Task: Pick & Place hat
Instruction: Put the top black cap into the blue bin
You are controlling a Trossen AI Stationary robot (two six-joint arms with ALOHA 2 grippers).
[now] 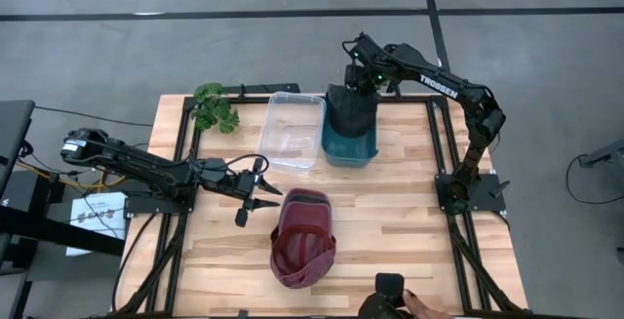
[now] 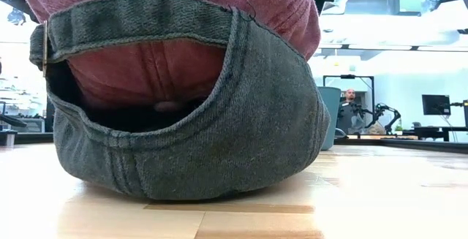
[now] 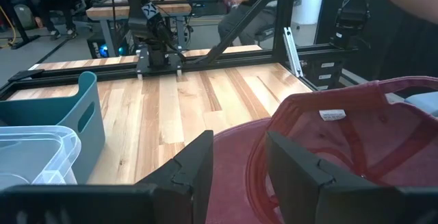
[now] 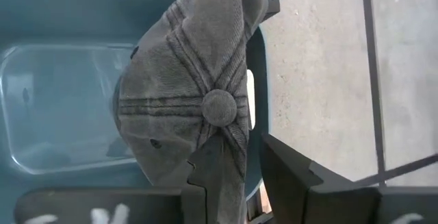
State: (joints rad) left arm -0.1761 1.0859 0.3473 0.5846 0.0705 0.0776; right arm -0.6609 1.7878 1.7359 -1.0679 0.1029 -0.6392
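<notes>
High view: red hat (image 1: 303, 238) just beside left claw (image 1: 255, 198).

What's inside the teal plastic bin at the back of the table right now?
A faded grey denim cap hangs in the teal plastic bin, its fabric pinched by the right hand. Bare bin floor shows beside it; the cap covers whatever lies beneath it.

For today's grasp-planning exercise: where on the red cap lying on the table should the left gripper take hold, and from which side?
Probably the raised rim of the red cap. It lies upside down, its hollow showing in the left wrist view, so one finger could go inside the rim and one outside. The left gripper, open, sits just beside the cap's left edge, so coming from that side suits.
</notes>
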